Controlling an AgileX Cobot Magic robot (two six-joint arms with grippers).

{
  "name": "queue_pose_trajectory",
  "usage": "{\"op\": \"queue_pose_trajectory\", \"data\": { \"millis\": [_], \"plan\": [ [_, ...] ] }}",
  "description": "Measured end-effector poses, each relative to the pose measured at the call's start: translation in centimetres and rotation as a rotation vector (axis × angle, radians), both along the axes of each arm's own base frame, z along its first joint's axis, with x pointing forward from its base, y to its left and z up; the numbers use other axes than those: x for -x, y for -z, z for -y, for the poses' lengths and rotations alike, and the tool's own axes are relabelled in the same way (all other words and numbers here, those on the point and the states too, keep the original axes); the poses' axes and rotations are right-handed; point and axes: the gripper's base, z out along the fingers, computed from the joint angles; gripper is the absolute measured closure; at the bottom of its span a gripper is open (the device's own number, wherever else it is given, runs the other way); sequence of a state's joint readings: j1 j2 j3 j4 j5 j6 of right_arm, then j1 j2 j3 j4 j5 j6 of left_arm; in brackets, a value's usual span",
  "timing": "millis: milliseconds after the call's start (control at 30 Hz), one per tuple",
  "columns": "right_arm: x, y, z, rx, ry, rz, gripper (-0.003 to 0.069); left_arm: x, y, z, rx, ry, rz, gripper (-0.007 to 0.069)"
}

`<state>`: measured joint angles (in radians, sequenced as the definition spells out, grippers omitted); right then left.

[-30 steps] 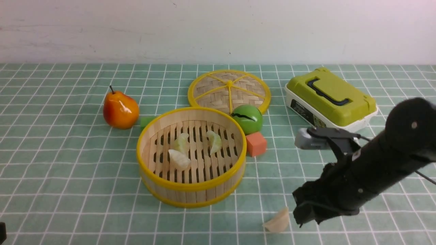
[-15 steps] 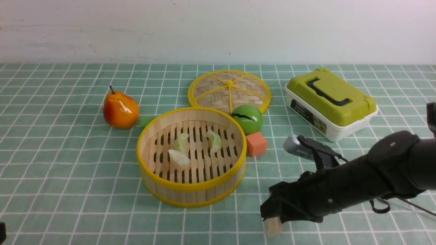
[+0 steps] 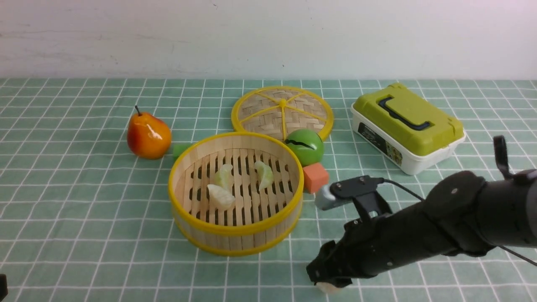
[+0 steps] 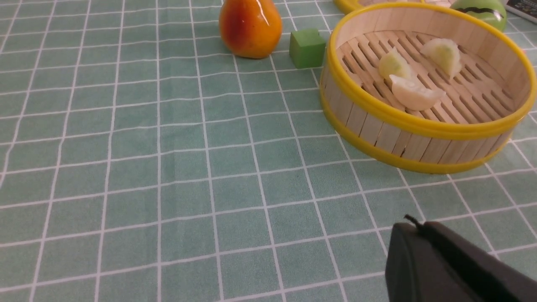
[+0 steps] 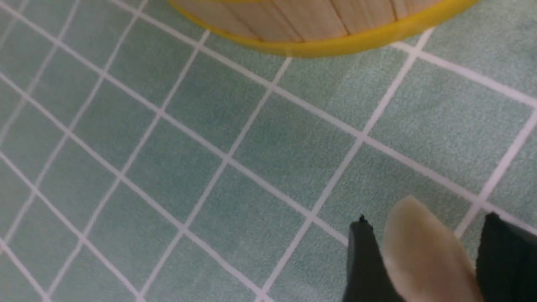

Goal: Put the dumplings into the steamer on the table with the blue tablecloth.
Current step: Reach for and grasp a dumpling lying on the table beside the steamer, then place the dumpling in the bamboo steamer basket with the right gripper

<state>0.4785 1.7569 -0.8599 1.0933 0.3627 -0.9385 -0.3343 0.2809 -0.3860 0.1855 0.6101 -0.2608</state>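
Teal gridded tabletop (image 3: 84, 218): three dumplings (image 3: 221, 196) lie in the steamer (image 3: 235, 228). Step in hand: grasping the fourth dumpling (image 5: 419, 260), which lies at the steamer's 4 o'clock. Here the right gripper (image 5: 426, 235) straddles it with its jaws open; the left gripper (image 4: 440, 260) is closed and empty. Next move: close, lift clear of the rim, carry toward 10 o'clock.

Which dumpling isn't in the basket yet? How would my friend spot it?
Find the round bamboo steamer on the green checked cloth. Nearer the robot, to the right, the black right hand reaches down to the cloth. The cream dumpling between its fingers is the only one outside; the other three lie inside.
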Motion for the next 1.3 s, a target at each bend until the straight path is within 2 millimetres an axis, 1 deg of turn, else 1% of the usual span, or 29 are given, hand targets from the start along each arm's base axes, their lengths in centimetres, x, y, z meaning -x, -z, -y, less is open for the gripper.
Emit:
{"op": "queue_pose_trajectory", "data": {
  "millis": [100,133,333,433,500,633,867,900,933,1000,1033,1100,1133,1233,1267,1300],
  "plan": [
    [0.2,0.1,-0.5,0.042,-0.037,0.045,0.0291,0.0,0.0,0.0,0.000,0.000,0.000,0.0618],
    [0.2,0.1,-0.5,0.045,-0.039,0.048,0.0291,0.0,0.0,0.0,0.000,0.000,-0.001,0.0618],
    [0.8,0.4,-0.3,0.132,-0.197,0.064,0.0291,0.0,0.0,0.0,-0.001,-0.001,-0.003,0.0617],
    [1.0,0.6,-0.2,0.167,-0.241,0.072,0.0295,0.0,0.0,0.0,-0.001,-0.001,-0.003,0.0614],
    [1.0,0.6,-0.1,0.185,-0.256,0.077,0.0314,0.0,0.1,0.0,-0.001,-0.001,-0.003,0.0611],
    [0.9,0.6,0.0,0.196,-0.263,0.084,0.0405,0.0,0.1,0.0,-0.001,-0.001,-0.003,0.0608],
    [0.9,-0.2,-0.5,0.180,-0.318,0.060,0.0412,0.0,0.1,0.0,-0.001,-0.001,-0.004,0.0604],
    [0.8,-0.8,-0.7,0.168,-0.334,0.052,0.0412,0.0,0.1,0.0,-0.001,-0.001,-0.004,0.0604],
    [0.8,-1.0,-0.7,0.165,-0.334,0.050,0.0412,0.0,0.1,0.0,-0.001,-0.001,-0.004,0.0604],
    [0.6,-2.3,-1.1,0.148,-0.346,0.051,0.0412,0.0,0.1,0.0,-0.001,-0.001,-0.004,0.0602],
    [0.2,-4.0,-1.4,0.130,-0.347,0.056,0.0412,0.0,0.1,0.0,-0.001,-0.001,-0.004,0.0601],
    [-0.3,-6.0,-1.8,0.114,-0.345,0.068,0.0412,0.0,0.1,0.0,-0.001,-0.001,-0.004,0.0601],
    [-0.6,-6.7,-2.0,0.107,-0.338,0.076,0.0412,0.0,0.1,0.0,-0.002,-0.001,-0.003,0.0601],
    [-2.2,-10.0,-3.0,0.056,-0.300,0.124,0.0412,0.0,0.0,0.0,-0.005,-0.001,0.001,0.0601],
    [-2.4,-10.1,-3.1,0.053,-0.297,0.128,0.0412,0.0,0.0,0.0,-0.005,-0.001,0.001,0.0601],
    [-3.4,-11.3,-3.7,0.028,-0.274,0.156,0.0412,0.0,0.0,-0.1,-0.011,-0.002,0.003,0.0601]
  ]
}}
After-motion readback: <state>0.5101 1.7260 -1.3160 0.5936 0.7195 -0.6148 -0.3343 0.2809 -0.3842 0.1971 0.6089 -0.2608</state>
